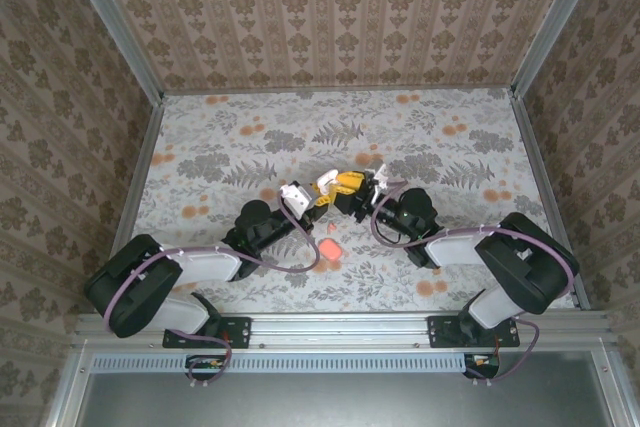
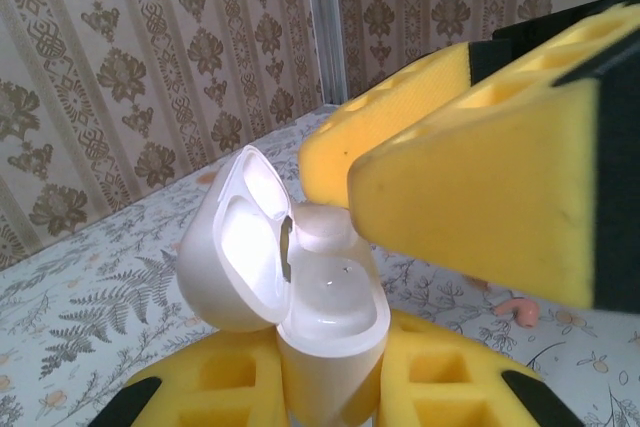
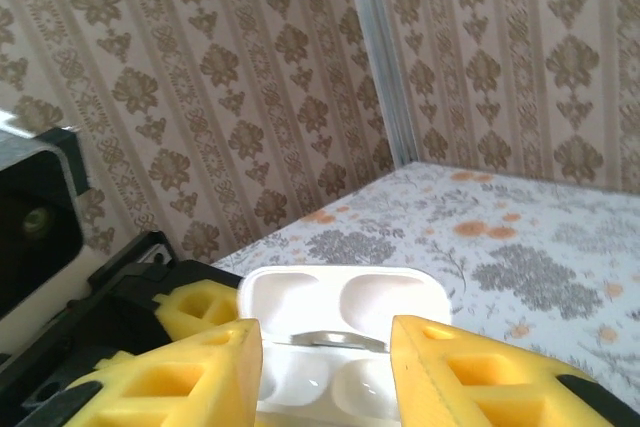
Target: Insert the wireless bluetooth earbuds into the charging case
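Observation:
The white charging case (image 2: 335,307) stands upright with its lid swung open. My left gripper (image 2: 330,387) is shut on its lower body and holds it above the table's middle (image 1: 295,194). My right gripper (image 3: 325,372) is open, its yellow fingers (image 2: 470,187) just over the case, which shows between them (image 3: 330,312). Nothing is between those fingers. Whether the case's two wells hold earbuds I cannot tell. A small pinkish-red piece (image 1: 330,247) lies on the table near the grippers. A pinkish bit (image 2: 515,309) peeks out under the right finger; it may be an earbud.
The flowered table surface (image 1: 230,147) is ringed by patterned walls and metal corner posts (image 1: 140,67). The two arms meet at mid-table, with the cable loops (image 1: 300,262) lying close to the pinkish piece.

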Action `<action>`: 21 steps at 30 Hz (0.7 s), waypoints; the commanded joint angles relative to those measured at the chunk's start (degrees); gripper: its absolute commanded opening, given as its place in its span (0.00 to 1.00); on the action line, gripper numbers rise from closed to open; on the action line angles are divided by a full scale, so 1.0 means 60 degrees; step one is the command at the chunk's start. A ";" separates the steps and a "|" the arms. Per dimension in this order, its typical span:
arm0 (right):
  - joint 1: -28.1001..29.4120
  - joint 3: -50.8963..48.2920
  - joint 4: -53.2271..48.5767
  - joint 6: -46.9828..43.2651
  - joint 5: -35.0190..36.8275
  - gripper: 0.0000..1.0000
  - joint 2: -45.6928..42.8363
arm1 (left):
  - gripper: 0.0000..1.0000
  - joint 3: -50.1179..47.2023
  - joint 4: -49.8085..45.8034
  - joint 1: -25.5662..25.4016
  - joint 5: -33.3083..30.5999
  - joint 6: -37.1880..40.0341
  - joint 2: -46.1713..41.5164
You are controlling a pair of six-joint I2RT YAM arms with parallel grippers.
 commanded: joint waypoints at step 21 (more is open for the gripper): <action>-0.2090 0.4146 -1.5456 -0.3028 -0.0056 0.52 -0.3017 | 0.08 -0.0500 -0.1876 0.0538 -0.0560 -0.0201 -0.1376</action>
